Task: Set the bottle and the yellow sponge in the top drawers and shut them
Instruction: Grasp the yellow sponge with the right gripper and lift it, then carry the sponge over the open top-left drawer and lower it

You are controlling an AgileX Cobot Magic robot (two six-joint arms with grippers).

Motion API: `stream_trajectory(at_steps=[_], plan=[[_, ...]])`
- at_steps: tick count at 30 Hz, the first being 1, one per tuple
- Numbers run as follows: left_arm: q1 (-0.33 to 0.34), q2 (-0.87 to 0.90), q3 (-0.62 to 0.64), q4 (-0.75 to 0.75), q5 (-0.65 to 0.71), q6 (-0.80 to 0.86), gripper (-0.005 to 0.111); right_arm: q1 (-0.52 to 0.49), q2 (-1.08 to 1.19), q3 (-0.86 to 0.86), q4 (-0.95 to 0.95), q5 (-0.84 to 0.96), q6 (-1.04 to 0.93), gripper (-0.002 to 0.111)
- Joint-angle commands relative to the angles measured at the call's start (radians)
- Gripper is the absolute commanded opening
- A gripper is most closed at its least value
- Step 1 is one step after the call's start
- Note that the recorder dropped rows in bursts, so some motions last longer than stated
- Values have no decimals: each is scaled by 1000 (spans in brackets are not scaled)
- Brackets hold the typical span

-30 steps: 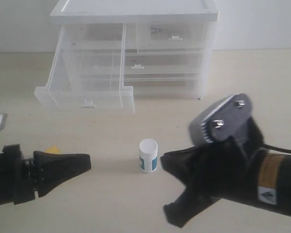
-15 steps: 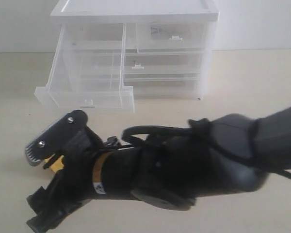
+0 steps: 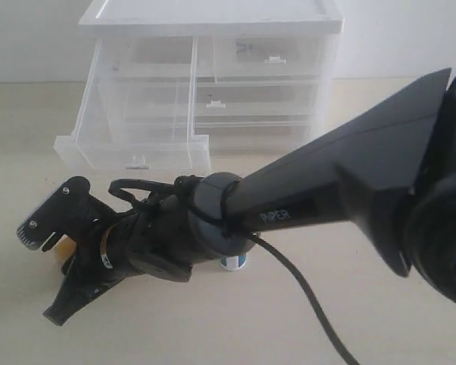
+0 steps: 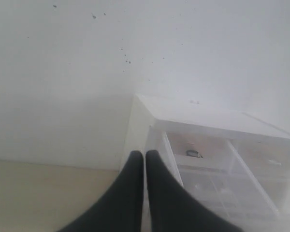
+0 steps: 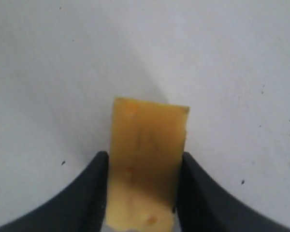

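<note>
Your right fingers grip the sponge at the worktop's left. Your left fingers are pressed together, empty. The bottle stands under the right arm; the left top drawer is out.

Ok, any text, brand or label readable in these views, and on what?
"PIPER": on the dark link of the right arm, exterior view.
Sticker at that arm's wrist: too small to read.
Teal label on the bottle: mostly hidden, unreadable.
Yellow sponge: no print.
Left wrist view: no text.
</note>
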Motion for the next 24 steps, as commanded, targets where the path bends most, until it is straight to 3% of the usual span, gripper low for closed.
stream_trajectory(at_steps=[1,4,6,11,17,24], plan=[[2,-7,4,-10,9,-9,4,41,-110,-8,13,182,-4,2],[2,-7,4,-10,27,-14,4,124,-297,8,16,416,-27,1],[2,-7,4,-10,27,-27,4,155,-490,76,-16,468,-28,1],[2,-7,4,-10,20,-37,4,37,-713,138,-82,372,51,1],[2,-7,4,-10,16,-41,4,-164,-573,123,-164,33,53,1],[2,-7,4,-10,16,-41,4,-234,-400,51,-159,15,96,1]])
